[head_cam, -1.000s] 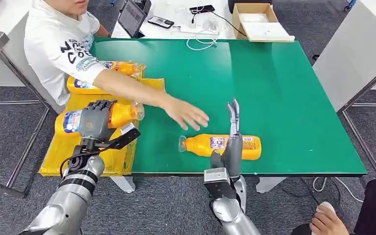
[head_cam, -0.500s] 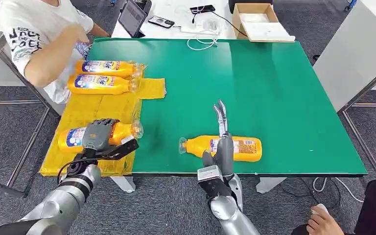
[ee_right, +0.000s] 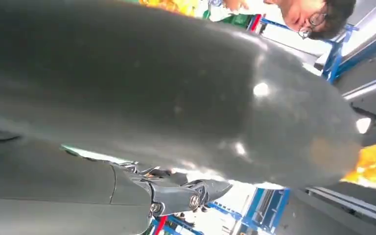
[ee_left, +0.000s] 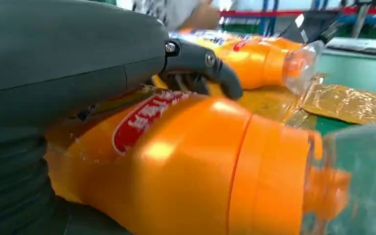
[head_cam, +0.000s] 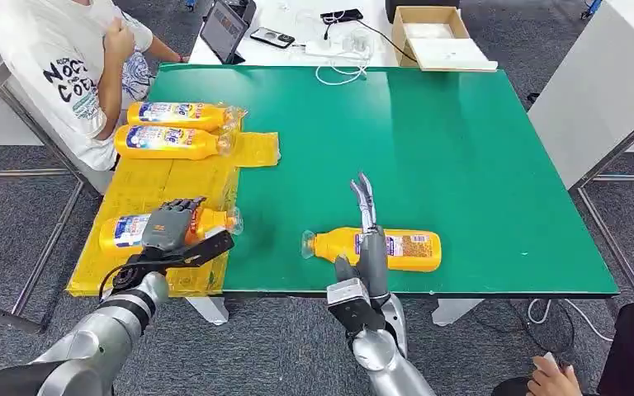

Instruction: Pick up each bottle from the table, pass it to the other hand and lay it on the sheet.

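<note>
At lower left, the silver left arm's dark many-fingered left hand (head_cam: pixel 170 226) curls its fingers over an orange plastic bottle (head_cam: pixel 124 232). At lower centre, the right hand (head_cam: pixel 368 238) points up-frame, fingers straight and empty.

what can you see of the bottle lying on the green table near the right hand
The bottle is orange plastic with a clear cap at one end and a printed label round its middle. It lies on its side near the front edge of the green table, cap toward the robot's left, toward the yellow sheet. The right hand reaches over its middle, fingers pointing away from the robot; whether they touch the bottle cannot be told. It looks full and undamaged.
</note>
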`<state>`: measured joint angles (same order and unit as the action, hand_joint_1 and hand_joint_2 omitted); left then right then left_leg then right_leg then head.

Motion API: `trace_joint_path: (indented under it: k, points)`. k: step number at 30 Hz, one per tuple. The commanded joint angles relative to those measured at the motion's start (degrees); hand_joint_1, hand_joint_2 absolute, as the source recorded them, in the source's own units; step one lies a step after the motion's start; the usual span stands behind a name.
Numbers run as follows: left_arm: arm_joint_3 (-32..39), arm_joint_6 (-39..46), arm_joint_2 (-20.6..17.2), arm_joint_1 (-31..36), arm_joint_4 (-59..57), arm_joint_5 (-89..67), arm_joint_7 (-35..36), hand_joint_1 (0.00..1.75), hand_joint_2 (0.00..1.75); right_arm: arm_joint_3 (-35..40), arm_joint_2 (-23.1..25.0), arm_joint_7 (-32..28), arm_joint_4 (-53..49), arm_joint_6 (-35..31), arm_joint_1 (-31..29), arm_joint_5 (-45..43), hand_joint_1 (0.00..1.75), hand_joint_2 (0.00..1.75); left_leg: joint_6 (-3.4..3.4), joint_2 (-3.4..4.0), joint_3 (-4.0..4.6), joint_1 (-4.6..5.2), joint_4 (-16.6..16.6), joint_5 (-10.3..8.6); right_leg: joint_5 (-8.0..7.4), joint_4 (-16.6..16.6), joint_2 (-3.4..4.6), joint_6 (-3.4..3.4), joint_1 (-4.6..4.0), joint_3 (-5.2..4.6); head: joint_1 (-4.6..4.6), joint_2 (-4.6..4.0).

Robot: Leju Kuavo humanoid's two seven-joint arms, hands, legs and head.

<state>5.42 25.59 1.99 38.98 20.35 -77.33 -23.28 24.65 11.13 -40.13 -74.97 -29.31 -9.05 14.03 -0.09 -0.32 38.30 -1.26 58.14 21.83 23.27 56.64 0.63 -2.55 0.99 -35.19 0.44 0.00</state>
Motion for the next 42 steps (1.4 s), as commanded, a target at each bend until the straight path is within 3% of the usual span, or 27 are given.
trace_joint_path:
  k: [1,10,13,17,22,25,26,27,28,30,32,34,35,37,39,42]
  points:
    - [2.2,-13.3,0.1,1.7,-4.9,5.2,-1.9,0.0,0.0,-3.5,0.7,0.1,5.4,0.3,-2.2,0.4,0.0,0.0,0.08,0.08,-0.44,0.06,-0.1,0.13,0.11,-0.1,0.01,0.11,0.01,0.42,0.0,0.0]
    - [3.5,-19.1,0.5,1.3,-4.6,8.4,-3.2,0.0,0.0,-4.7,0.9,0.1,6.1,0.9,-2.3,0.3,0.0,0.0,0.06,-0.16,-0.62,0.06,-0.1,0.03,0.09,-0.1,-0.17,0.1,0.03,0.63,0.0,0.0]
    - [4.2,-26.3,0.2,1.7,-5.0,11.2,-3.3,0.0,0.0,-5.2,1.0,0.1,7.0,1.7,-2.8,0.2,0.0,0.0,0.04,-0.15,-0.69,0.06,-0.1,0.02,0.08,-0.1,-0.16,0.08,0.03,0.68,0.0,0.0]
    - [7.0,-29.3,1.1,1.5,-3.7,17.3,-6.2,0.0,0.0,-5.7,1.1,0.1,7.7,2.2,-2.8,0.1,0.0,0.0,0.04,-0.17,-0.93,0.07,-0.1,0.02,0.09,-0.1,-0.17,0.08,0.04,0.95,0.0,0.0]
    - [9.4,-23.9,2.8,1.3,-1.3,22.0,-8.3,0.0,0.0,-6.0,1.2,0.1,7.4,2.3,-2.1,0.4,0.0,0.0,0.05,-0.22,-1.01,0.06,-0.1,0.0,0.1,-0.1,-0.25,0.12,0.02,1.04,0.0,0.0]
    - [12.7,-6.6,6.9,-0.7,5.9,34.4,-16.7,0.0,0.0,-5.3,1.4,1.4,7.4,3.2,-0.9,2.6,0.0,0.0,0.09,-0.19,-1.04,0.06,-0.1,0.03,0.11,-0.1,-0.24,0.14,0.01,1.08,0.0,0.0]
    - [11.4,-4.0,7.3,-1.6,9.1,38.1,-16.7,0.0,1.75,-5.1,1.4,1.7,7.7,3.4,-0.8,3.0,0.0,0.0,0.08,-0.29,-1.01,0.07,-0.1,0.02,0.13,-0.1,-0.33,0.12,0.02,1.09,0.0,0.0]
    - [7.2,1.2,7.5,-3.9,15.4,43.3,-16.7,0.0,1.75,-4.4,1.1,3.3,8.7,3.9,-1.1,4.4,0.0,0.0,0.09,-0.28,-1.0,0.05,-0.1,0.04,0.14,-0.1,-0.34,0.14,0.0,1.08,0.0,0.0]
    - [5.4,3.4,7.1,-4.4,16.7,44.7,-16.7,0.0,1.75,-4.2,1.1,3.5,9.6,4.3,-1.4,4.6,0.0,1.75,0.05,-0.3,-0.92,0.02,-0.1,0.02,0.12,-0.1,-0.35,0.11,-0.01,0.98,0.02,0.0]
    - [-3.0,11.7,5.3,-7.4,25.2,54.7,-16.7,0.0,1.75,-2.7,-0.4,6.9,13.1,6.5,-3.5,7.5,0.0,1.75,0.08,-0.19,-0.86,0.02,0.0,0.09,0.15,-0.1,-0.29,0.16,-0.03,0.88,0.02,0.0]
    - [-4.9,14.4,5.1,-10.3,33.9,55.3,-16.7,0.0,1.75,-3.4,-1.7,7.4,13.3,6.4,-4.8,8.6,0.0,1.75,0.04,-0.05,-0.67,0.02,-0.1,0.05,0.06,-0.1,-0.16,0.13,-0.02,0.65,0.0,0.0]
    - [-5.8,14.4,5.7,-12.2,38.5,56.3,-16.7,0.0,1.75,-4.0,-3.3,9.3,12.2,6.5,-5.7,9.8,0.0,1.75,0.07,-0.02,-0.73,0.01,0.0,0.15,0.13,-0.1,-0.16,0.18,-0.05,0.74,0.02,0.0]
    - [-7.1,14.4,6.1,-13.8,41.5,58.0,-16.7,0.0,1.75,-3.8,-6.3,14.5,12.5,8.0,-8.0,13.2,0.0,1.75,0.06,-0.07,-0.59,0.01,0.0,0.1,0.1,-0.1,-0.18,0.12,-0.03,0.57,0.0,0.0]
    - [-7.1,14.4,6.2,-14.2,42.0,57.8,-16.7,0.0,1.75,-4.3,-7.0,14.7,12.0,8.8,-8.2,12.9,0.0,1.75,0.12,-0.12,-0.59,0.04,0.0,0.14,0.15,0.0,-0.26,0.13,-0.02,0.6,-0.04,0.0]
    - [-8.9,11.7,6.1,-16.2,43.8,64.1,-16.7,0.0,1.75,-4.7,-10.2,21.6,12.5,13.1,-9.4,18.2,0.0,1.75,0.14,-0.26,-0.48,0.04,0.0,0.13,0.18,-0.1,-0.37,0.1,-0.01,0.58,0.02,0.0]
    - [-8.6,8.1,7.1,-18.8,44.4,66.6,-16.7,0.0,1.75,-6.5,-12.8,24.6,14.4,15.8,-9.9,21.8,0.0,1.75,0.09,-0.18,-0.35,0.08,0.0,0.06,0.08,-0.1,-0.25,0.07,0.04,0.43,0.0,0.0]
